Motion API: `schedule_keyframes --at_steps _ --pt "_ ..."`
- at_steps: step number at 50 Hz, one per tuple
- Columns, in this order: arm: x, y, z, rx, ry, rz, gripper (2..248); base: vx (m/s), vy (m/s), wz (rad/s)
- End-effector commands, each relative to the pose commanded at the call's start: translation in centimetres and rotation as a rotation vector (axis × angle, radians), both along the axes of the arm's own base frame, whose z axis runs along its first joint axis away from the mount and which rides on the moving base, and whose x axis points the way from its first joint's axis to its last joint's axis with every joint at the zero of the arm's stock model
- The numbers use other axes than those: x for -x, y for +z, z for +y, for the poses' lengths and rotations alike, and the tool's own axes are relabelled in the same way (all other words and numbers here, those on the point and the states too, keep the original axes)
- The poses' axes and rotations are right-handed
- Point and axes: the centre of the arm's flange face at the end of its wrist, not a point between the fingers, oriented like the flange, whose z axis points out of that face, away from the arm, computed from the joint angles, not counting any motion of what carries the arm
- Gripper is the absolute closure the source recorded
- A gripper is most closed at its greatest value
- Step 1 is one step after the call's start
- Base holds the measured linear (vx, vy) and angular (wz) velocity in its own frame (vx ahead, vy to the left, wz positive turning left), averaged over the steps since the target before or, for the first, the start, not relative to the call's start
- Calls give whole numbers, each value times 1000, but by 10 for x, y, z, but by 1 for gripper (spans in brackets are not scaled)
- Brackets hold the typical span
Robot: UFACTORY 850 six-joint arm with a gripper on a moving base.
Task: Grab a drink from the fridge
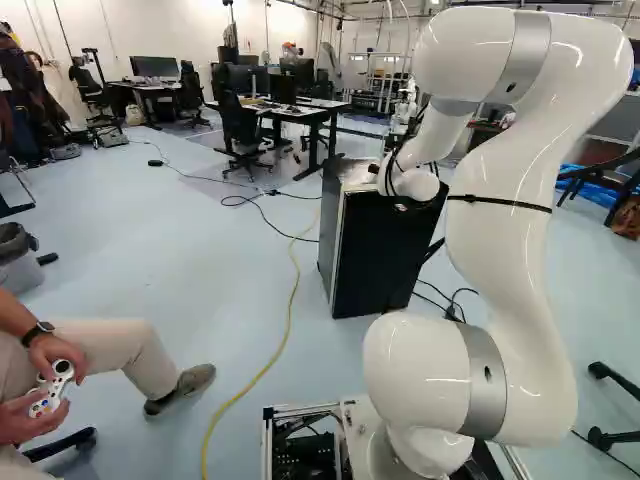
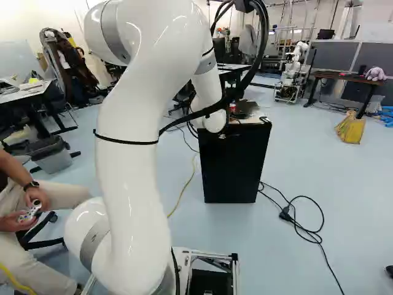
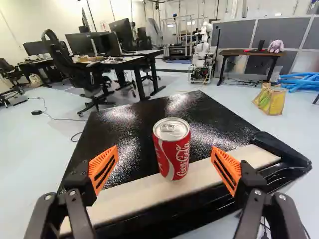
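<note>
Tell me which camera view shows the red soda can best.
The wrist view: there the red soda can stands upright on the fridge, whole and unobstructed. The right base view shows only a small red patch beside the arm; in the left base view I cannot make it out.

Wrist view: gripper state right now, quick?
Gripper: open, holding nothing; the red can stands ahead of it, untouched.

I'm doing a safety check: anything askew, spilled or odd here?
Nothing looks spilled or damaged: the red can stands upright on the black fridge. One black cable looks untidy, looped loosely on the floor beside the fridge.
</note>
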Motion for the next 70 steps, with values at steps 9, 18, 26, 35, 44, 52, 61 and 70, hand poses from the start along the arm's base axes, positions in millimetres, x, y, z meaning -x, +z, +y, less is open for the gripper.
schedule_keyframes --at_steps 9,18,26,35,44,52,61,70 --pt "-1 0 0 0 1 -1 3 0 0 0" --pt "-1 0 0 0 1 -1 3 0 0 0" --pt "-1 0 0 0 1 -1 3 0 0 0" --pt "-1 0 0 0 1 -1 4 0 0 0" --pt "-1 0 0 0 1 -1 74 0 0 0" --pt "-1 0 0 0 1 -1 148 0 0 0" --pt "-1 0 0 0 1 -1 165 0 0 0" --pt "-1 0 0 0 1 -1 167 0 0 0"
